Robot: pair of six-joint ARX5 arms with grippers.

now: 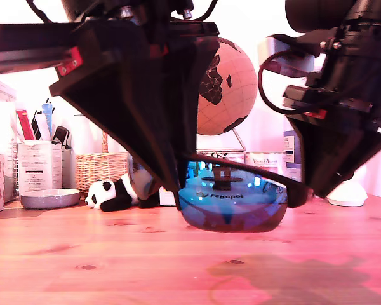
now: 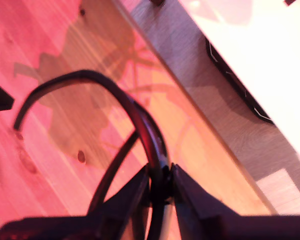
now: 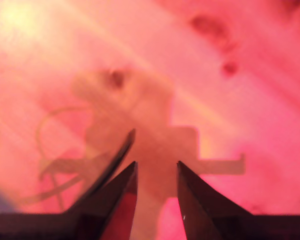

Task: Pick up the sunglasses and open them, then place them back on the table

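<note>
Overhead, in the exterior view, two black arms fill the upper frame. The sunglasses [image 1: 232,203] hang just above the worktop [image 1: 114,267], blue lens facing the camera, with one thin arm sweeping toward the exterior view's right. One gripper [image 1: 173,185] comes down from the exterior view's left and meets the frame at the lens's near corner; the other gripper [image 1: 301,194] sits at the tip of the thin arm on the exterior view's right. Behind them stand a globe [image 1: 232,89], a toy panda [image 1: 114,194], a wicker basket [image 1: 101,168] and a white cup of pens [image 1: 39,166].

From the first wrist view, my first gripper [image 2: 160,180] has its fingers [image 2: 130,192] clamped on the sunglasses' [image 2: 140,115] black frame, one thin arm curving away over the worktop [image 2: 50,40].

From the second wrist view, my second gripper [image 3: 157,175] shows its fingers [image 3: 192,192] apart with nothing between them; a thin dark sliver of the sunglasses [image 3: 117,157] lies just outside one finger, above the blurred worktop [image 3: 240,75].
</note>
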